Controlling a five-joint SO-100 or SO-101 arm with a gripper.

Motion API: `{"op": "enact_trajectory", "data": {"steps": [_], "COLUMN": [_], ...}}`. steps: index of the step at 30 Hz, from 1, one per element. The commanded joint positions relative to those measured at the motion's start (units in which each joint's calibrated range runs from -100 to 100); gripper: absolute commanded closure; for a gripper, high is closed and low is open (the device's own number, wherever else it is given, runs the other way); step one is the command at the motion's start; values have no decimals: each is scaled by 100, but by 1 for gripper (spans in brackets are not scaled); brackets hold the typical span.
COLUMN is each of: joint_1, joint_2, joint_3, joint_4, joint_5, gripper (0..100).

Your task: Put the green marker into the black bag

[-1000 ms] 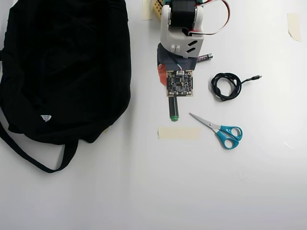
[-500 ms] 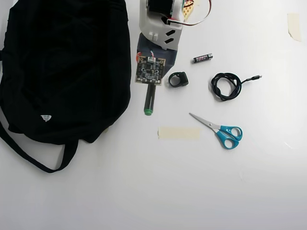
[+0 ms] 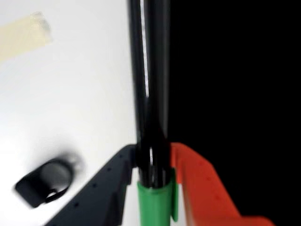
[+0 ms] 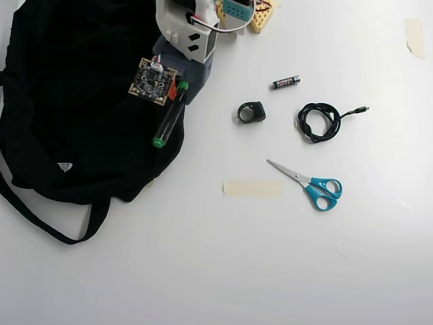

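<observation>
The pick-up looks done: the fingers (image 3: 153, 181), one dark and one orange, are clenched on the green marker (image 4: 169, 120) near its green cap, and the overhead view shows the marker held over the right edge of the black bag (image 4: 81, 101), its far green end pointing down-left across the fabric. What seems left is letting it go into the bag; no opening can be made out in the dark cloth. The desk (image 4: 270, 257) keeps the scissors (image 4: 308, 183) and cable (image 4: 319, 122) well apart.
</observation>
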Motion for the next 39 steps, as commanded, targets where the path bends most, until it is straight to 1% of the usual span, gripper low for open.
{"op": "enact_trajectory", "data": {"steps": [1, 19, 22, 23, 29, 39], "joint_1": [621, 3149, 3463, 3561, 3635, 3606], "joint_2": [-303, -228, -170, -170, 129, 120], "joint_3": [-127, -37, -28, -28, 35, 44], "joint_4": [-47, 22, -56, -245, -736, -745], "joint_5": [-33, -22, -22, -12, 15, 20], "gripper": [98, 98, 98, 98, 98, 97]}}
